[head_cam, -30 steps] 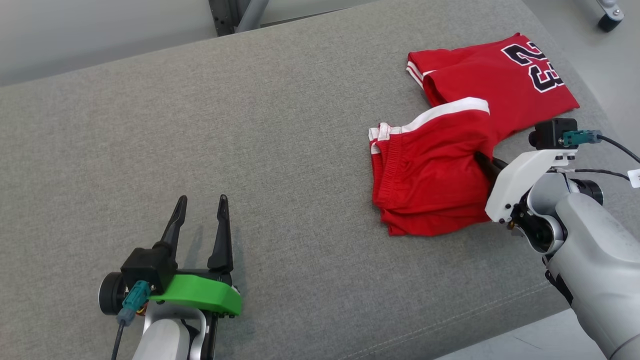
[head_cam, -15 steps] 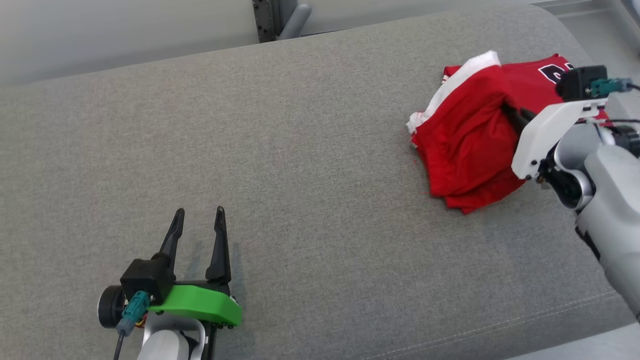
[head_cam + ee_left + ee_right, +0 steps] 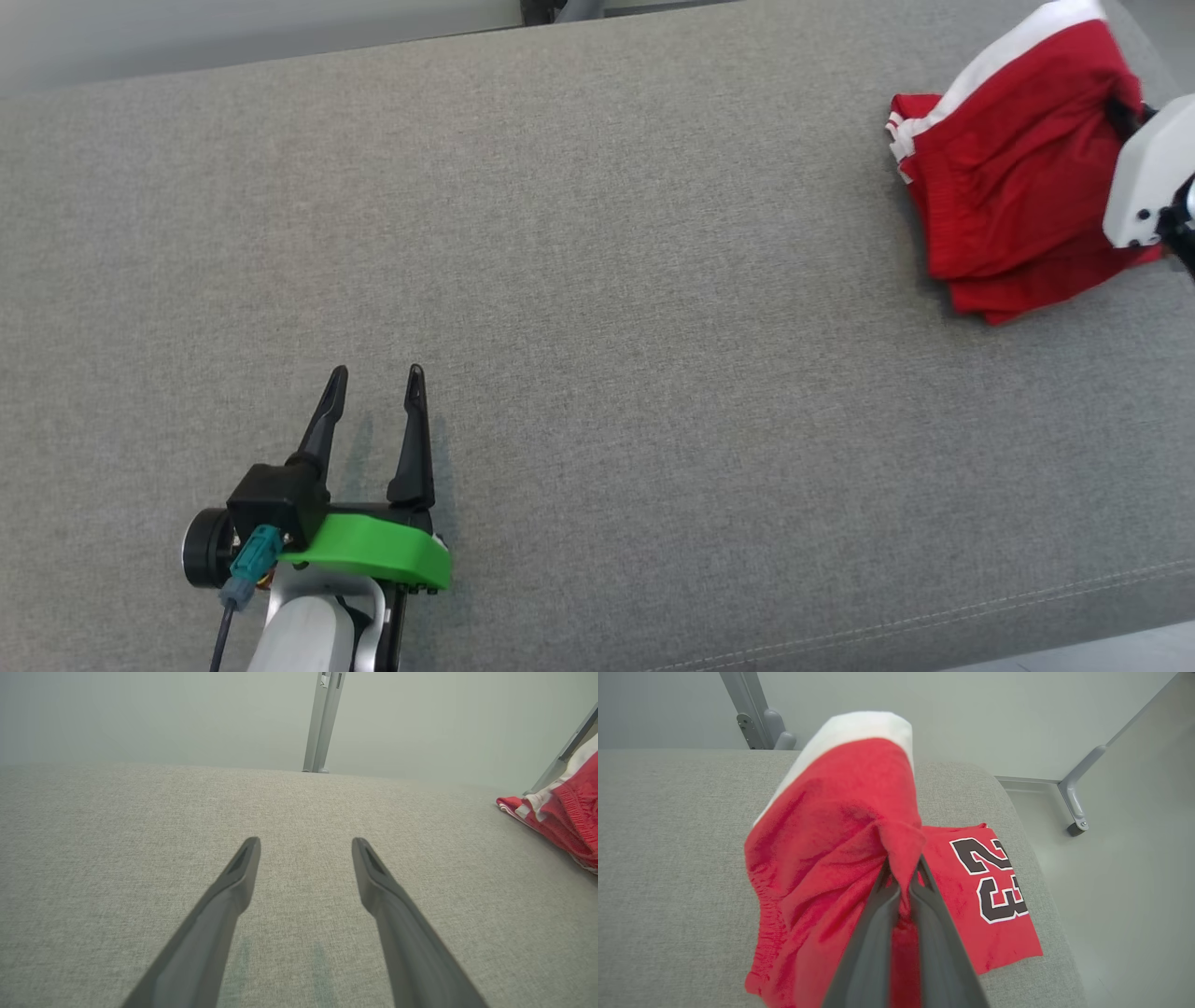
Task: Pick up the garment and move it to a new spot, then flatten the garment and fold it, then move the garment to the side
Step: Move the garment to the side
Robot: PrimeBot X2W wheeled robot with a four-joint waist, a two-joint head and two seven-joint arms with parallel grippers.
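While your right gripper [image 3: 903,870] pinches the red garment [image 3: 831,830] at the cushion's [image 3: 597,233] right end, your left gripper [image 3: 378,371], spread wide and empty, lies well apart leftward.

The garment [image 3: 1013,187] is bright red with a fat white band on one edge and skinny red-and-white stripes at the hem. Another red garment by it has a 23 [image 3: 990,879] in black with a white outline. The cushion [image 3: 597,233] is a heathered light grey weave. The left gripper [image 3: 376,371] is black with a lime green bracket [image 3: 373,555] and a teal plug [image 3: 250,557]. The right gripper [image 3: 903,868] is dark grey with a white bracket [image 3: 1141,173], and the floor [image 3: 1134,905] is pale grey.
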